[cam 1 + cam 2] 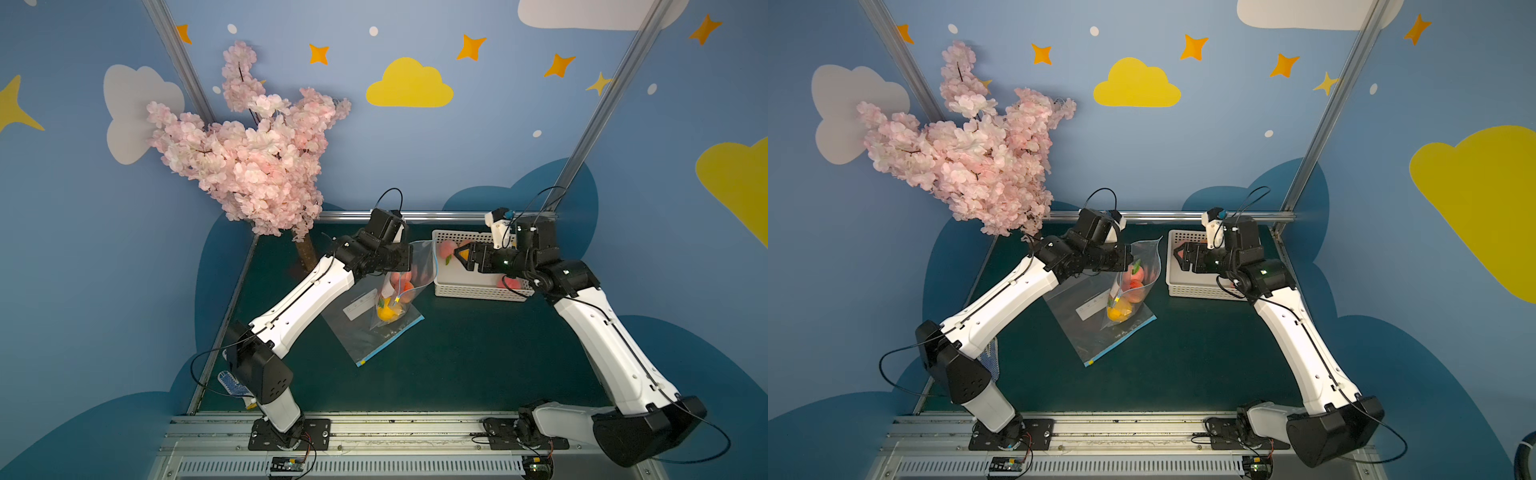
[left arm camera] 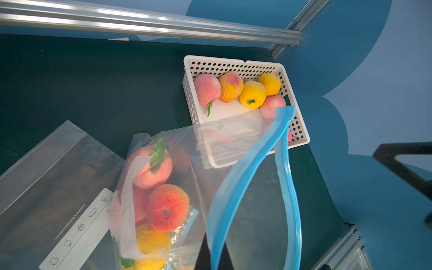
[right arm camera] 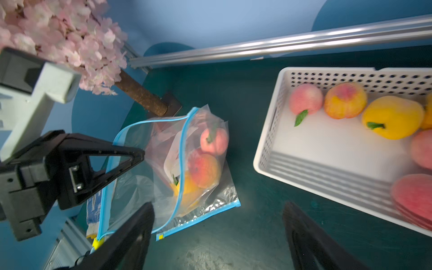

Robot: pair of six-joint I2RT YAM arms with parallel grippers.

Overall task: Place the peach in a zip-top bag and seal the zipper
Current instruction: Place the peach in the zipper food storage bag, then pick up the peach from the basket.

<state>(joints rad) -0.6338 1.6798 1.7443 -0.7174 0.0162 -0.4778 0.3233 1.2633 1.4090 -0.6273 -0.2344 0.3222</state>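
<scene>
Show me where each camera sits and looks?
Both top views: high at the front, looking down at the table; left arm and right arm show.
Left wrist: on that arm, facing the open held bag and the basket; one black finger, unclear whose.
Right wrist: on that arm, facing bag and basket; open right gripper, left gripper pinching the bag.
Shared: both wrist views see the bagged peaches.

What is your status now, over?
Left gripper shut on clear plastic zip-top bag, mouth held open. Right gripper open, empty, near white perforated basket. Pink and orange peaches bagged; blue zipper unsealed.
</scene>
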